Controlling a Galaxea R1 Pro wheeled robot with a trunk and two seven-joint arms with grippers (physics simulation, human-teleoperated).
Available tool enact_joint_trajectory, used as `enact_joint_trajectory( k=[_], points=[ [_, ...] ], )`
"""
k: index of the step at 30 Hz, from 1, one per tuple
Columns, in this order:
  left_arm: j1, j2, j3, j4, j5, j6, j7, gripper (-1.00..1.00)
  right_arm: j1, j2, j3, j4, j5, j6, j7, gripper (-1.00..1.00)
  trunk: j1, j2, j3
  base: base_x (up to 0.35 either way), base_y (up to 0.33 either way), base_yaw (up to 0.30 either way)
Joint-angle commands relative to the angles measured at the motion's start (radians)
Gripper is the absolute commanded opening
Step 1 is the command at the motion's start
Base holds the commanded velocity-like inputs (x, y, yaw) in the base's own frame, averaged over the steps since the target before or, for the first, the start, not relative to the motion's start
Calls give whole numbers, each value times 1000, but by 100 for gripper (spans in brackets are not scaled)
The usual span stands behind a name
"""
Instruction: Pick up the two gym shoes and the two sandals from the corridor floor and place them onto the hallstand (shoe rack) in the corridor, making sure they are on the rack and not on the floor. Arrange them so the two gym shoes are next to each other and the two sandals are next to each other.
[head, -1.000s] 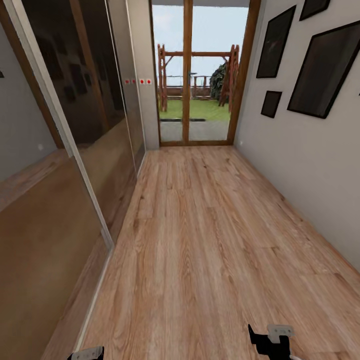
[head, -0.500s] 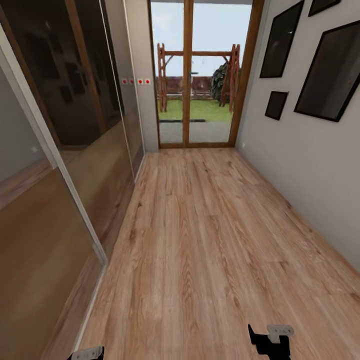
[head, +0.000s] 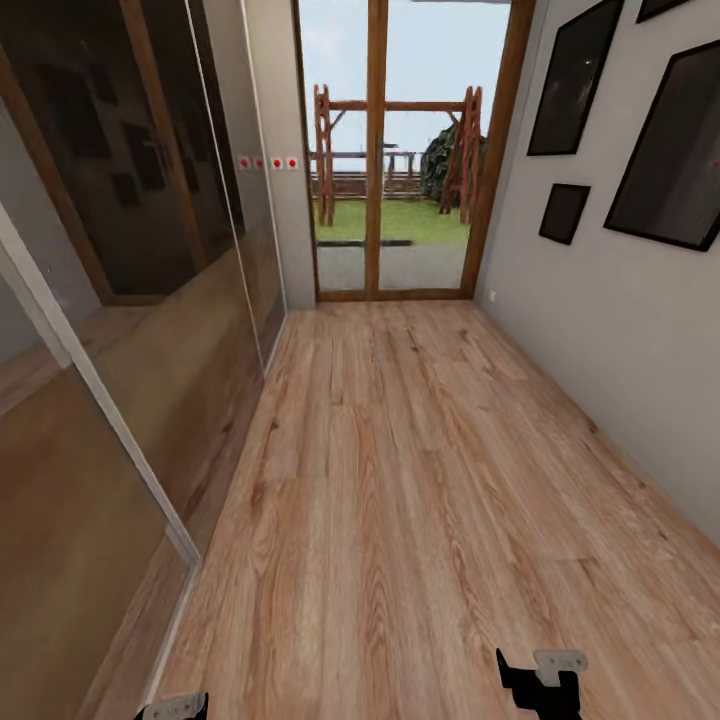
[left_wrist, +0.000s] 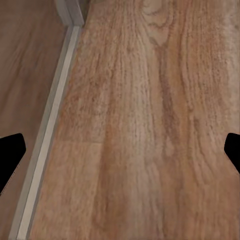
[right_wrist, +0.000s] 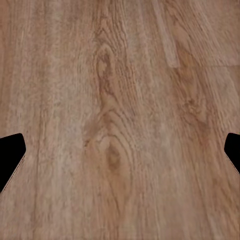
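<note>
Both claws hang over the floor (head: 420, 480), the left claw (left_wrist: 120, 147) and right claw (right_wrist: 120, 147) each spread wide with nothing between the tips (wood grain alone under them). Beside the left claw runs a pale rail (left_wrist: 47, 130) of the mirrored doors (head: 120, 330). Far ahead stands a glass door (head: 390, 150); dark frames (head: 670, 150) hang on the right-hand wall.

Light brown, grainy wood-plank corridor floor (head: 420, 480); pale grey wall (head: 600, 330) with black picture frames (head: 570, 85)
</note>
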Motion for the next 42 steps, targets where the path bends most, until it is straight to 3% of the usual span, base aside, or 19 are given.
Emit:
enact_joint_trajectory(
  k=[1, 42],
  points=[
    [-1, 0, 3, 1, -3, -3, 0, 100, -1, 0, -9, 1, 7, -3, 3, 100, 0, 0, -1, 338, 0, 0],
    [-1, 0, 3, 1, -3, -2, 0, 100, -1, 0, -9, 0, 5, -3, 4, 100, 0, 0, -1, 338, 0, 0]
  ],
)
